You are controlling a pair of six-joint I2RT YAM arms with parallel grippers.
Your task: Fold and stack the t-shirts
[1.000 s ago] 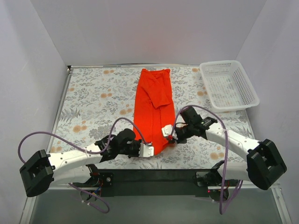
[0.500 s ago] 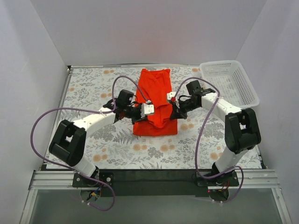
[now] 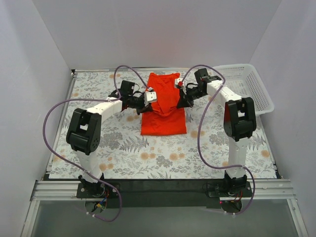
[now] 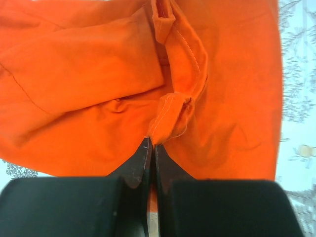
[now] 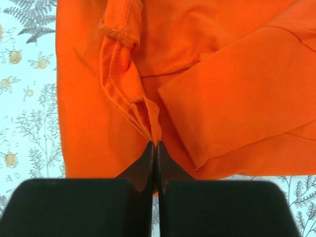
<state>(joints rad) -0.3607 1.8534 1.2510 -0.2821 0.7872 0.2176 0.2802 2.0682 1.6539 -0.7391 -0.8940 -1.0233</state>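
Note:
One orange-red t-shirt [image 3: 163,118] lies at the middle back of the table, its near end carried up and over its far part. My left gripper [image 3: 151,95] is shut on the hem corner at the shirt's left side; in the left wrist view the hem [image 4: 168,114] is pinched at the fingertips of the left gripper [image 4: 151,144]. My right gripper [image 3: 178,85] is shut on the hem corner at the right side; the right wrist view shows the folded hem [image 5: 145,116] clamped by the right gripper [image 5: 155,144].
A white mesh basket [image 3: 249,89] stands at the back right corner, behind the right arm. The floral tablecloth [image 3: 113,143] covers the table. White walls close in the left, back and right sides.
Both grippers have carried the shirt's near hem from the front of the table up and towards the back, doubling the shirt over itself. Both arms are now stretched far out.

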